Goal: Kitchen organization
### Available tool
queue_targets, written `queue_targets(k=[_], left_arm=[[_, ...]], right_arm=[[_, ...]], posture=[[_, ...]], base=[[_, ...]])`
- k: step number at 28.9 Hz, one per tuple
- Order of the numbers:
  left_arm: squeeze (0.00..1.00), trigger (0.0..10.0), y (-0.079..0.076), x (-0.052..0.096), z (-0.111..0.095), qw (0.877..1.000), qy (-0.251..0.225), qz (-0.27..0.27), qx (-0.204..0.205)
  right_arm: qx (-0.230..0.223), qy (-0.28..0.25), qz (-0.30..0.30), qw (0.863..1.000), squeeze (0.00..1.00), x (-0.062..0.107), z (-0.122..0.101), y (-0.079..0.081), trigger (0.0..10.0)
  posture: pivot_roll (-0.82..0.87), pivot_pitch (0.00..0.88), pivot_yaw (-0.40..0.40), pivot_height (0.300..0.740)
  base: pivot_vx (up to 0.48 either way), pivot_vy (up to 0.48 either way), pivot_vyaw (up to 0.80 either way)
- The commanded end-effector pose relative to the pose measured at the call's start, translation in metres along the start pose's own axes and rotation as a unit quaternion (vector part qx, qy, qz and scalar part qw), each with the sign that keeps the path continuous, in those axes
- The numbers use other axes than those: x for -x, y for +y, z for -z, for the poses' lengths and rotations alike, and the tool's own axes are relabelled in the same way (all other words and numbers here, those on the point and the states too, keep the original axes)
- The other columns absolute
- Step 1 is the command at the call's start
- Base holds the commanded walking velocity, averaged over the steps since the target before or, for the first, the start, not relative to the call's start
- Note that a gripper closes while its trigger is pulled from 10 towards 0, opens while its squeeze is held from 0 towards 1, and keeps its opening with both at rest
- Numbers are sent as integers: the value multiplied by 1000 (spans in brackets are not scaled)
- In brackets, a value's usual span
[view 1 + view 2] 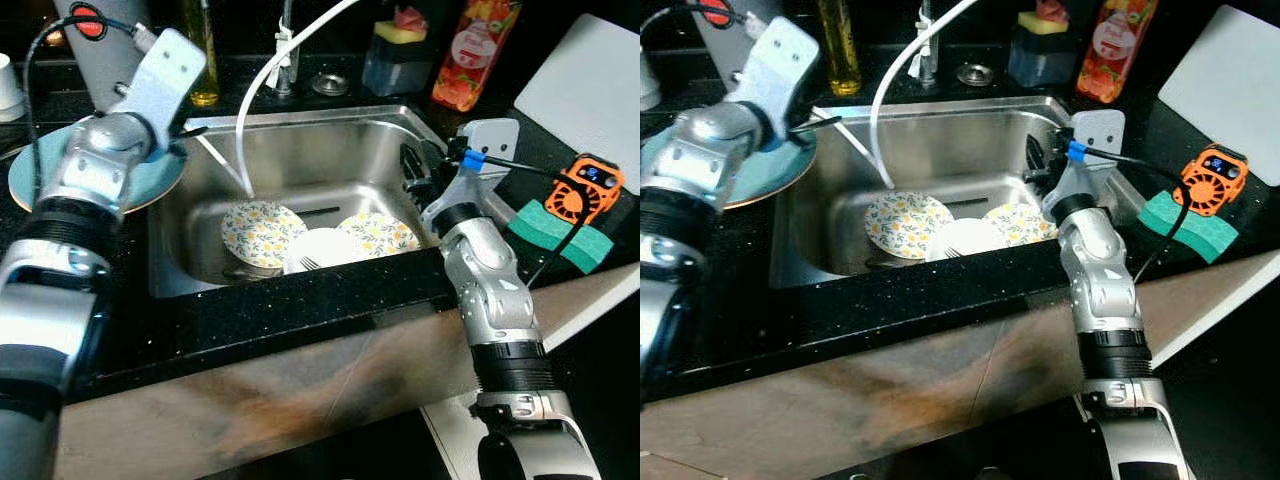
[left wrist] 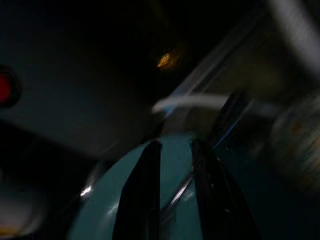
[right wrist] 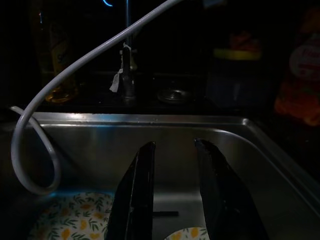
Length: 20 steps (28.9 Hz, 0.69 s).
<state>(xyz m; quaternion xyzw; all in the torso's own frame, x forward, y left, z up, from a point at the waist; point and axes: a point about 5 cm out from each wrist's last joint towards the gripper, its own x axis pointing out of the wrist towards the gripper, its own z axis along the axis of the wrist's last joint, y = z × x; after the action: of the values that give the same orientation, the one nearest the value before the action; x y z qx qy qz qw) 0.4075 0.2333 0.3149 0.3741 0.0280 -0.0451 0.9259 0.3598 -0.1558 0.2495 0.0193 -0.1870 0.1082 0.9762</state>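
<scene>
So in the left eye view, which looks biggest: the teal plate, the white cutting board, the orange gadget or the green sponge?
1. Teal plate, partly hidden by the left arm
2. White cutting board, cut off by the frame, so those two are unsure
3. Green sponge
4. Orange gadget

No text can be read anywhere. The red bottle (image 1: 476, 50) carries a white round label, but its print is too small and blurred to make out. The orange gadget (image 1: 586, 187) has a small blue display, unreadable.

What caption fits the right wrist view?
Open right gripper hangs over the sink, above floral plates.
</scene>
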Motion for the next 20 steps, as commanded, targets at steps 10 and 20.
queue_targets(k=[10,20], left_arm=[[0,10000,1,2,43,983,101,42,-144],[0,10000,-7,-5,32,977,95,50,-183]], right_arm=[[-4,7,-2,1000,0,4,3,1,10000],[-4,9,0,1000,0,9,1,1,10000]], posture=[[102,107,-28,740],[93,162,-20,740]], base=[[0,0,0],[0,0,0]])
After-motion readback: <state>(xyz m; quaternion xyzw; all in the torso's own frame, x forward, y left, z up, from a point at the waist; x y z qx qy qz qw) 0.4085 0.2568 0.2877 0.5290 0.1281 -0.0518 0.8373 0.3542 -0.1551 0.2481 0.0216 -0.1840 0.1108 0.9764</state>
